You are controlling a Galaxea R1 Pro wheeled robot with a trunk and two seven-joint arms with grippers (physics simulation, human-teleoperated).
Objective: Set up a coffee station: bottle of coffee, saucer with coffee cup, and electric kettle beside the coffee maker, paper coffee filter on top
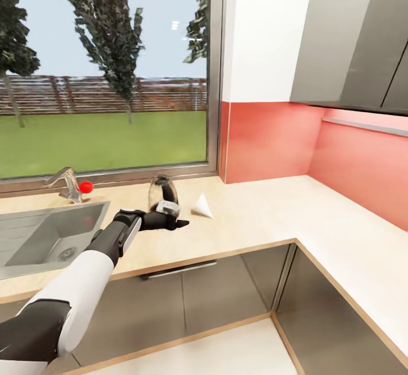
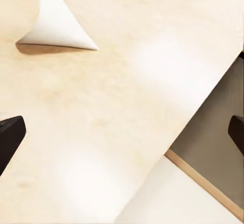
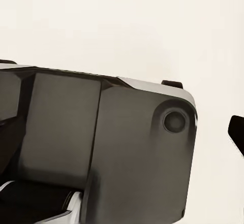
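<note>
— What is the worktop (image 1: 266,216) like?

— Pale wood, L-shaped. One run follows the window wall, then it turns at the red-walled back corner and comes forward along the right side.

— What lies on it?

— A steel sink (image 1: 39,236) is let into its left end, with a tap (image 1: 67,184) at the back edge behind the basin. A red ball (image 1: 86,187) sits just beside the tap.

— And further along?

— A dark glass coffee maker (image 1: 161,192) stands about midway between the back and front edges. Just to its right lies a white paper cone, the filter (image 1: 202,207), resting on the wood (image 2: 101,127), apart from the coffee maker.
</note>
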